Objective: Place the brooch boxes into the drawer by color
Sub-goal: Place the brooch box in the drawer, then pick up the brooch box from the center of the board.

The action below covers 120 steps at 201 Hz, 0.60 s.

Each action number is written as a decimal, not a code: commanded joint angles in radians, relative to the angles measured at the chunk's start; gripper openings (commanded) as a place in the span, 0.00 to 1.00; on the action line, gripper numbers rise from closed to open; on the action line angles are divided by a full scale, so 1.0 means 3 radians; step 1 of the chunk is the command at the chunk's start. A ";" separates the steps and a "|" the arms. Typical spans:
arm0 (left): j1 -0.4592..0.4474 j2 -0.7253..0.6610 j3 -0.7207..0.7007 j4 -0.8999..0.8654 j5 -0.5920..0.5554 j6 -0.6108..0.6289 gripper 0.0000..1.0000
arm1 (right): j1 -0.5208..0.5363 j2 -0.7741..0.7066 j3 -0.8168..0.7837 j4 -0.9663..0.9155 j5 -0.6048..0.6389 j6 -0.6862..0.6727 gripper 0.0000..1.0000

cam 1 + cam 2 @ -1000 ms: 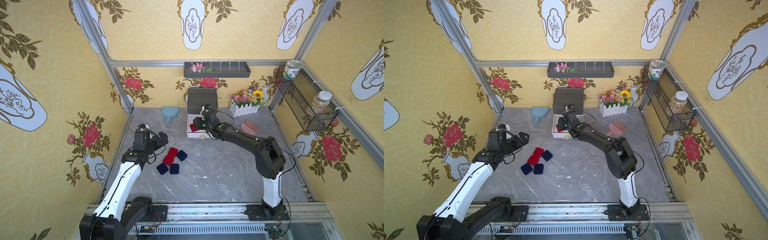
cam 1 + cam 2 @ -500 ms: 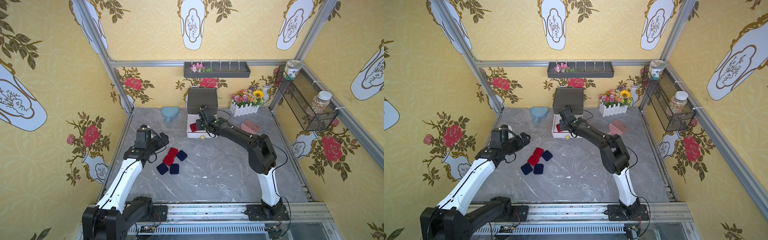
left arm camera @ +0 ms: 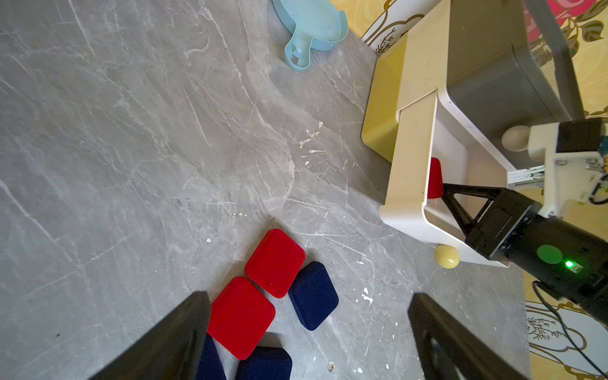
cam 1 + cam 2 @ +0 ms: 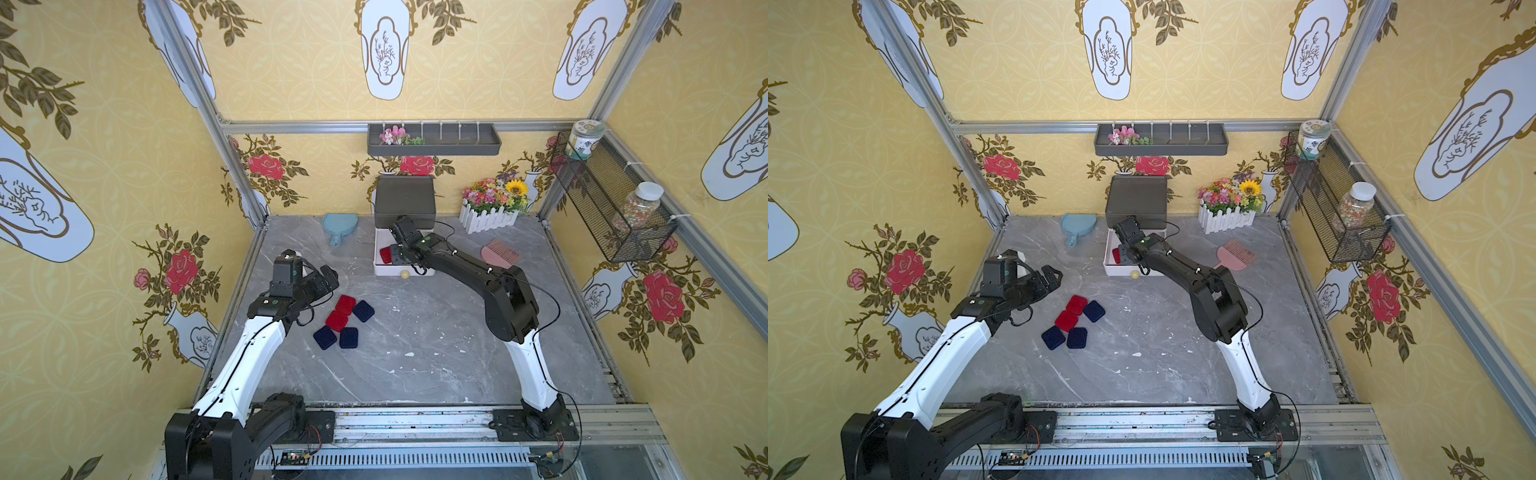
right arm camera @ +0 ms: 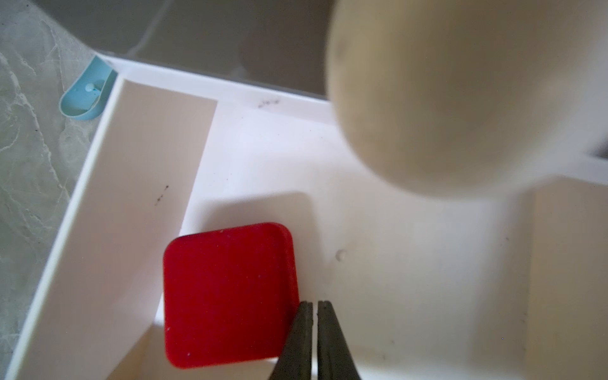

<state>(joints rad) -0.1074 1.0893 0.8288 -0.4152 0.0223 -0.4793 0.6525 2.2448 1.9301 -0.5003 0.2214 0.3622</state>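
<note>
Yellow floral wallpaper walls (image 4: pixel 291 62), grey marble desk (image 4: pixel 415 353), dark tray (image 4: pixel 432 149) on far wall, wire basket (image 4: pixel 594 199) on right wall.

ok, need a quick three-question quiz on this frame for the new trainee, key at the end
1. How many brooch boxes lie loose on the table?
2. True or false: the left end effector holds a navy box.
3. Which colour is the box inside the open white drawer? A black, B red, C navy.
Key: 1) five: two red, three navy. 2) false: it is open and empty. 3) B.
</note>
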 commanded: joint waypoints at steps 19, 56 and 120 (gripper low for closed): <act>0.0005 0.0013 -0.0006 -0.0006 0.0038 0.0008 1.00 | 0.0064 0.0083 0.0139 0.0015 -0.0089 -0.0052 0.13; 0.0005 0.0022 -0.0011 -0.0013 0.0062 0.0008 1.00 | 0.0064 0.0037 0.0155 0.0026 -0.0070 -0.0033 0.17; 0.0002 0.0377 0.0017 -0.0101 0.0163 -0.0024 1.00 | 0.0078 -0.0444 -0.0225 0.0220 0.0178 -0.0071 0.59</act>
<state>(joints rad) -0.1074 1.1568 0.8288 -0.4168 0.0483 -0.4801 0.6727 2.1754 1.9102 -0.4931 0.2268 0.3573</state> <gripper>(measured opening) 0.999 0.556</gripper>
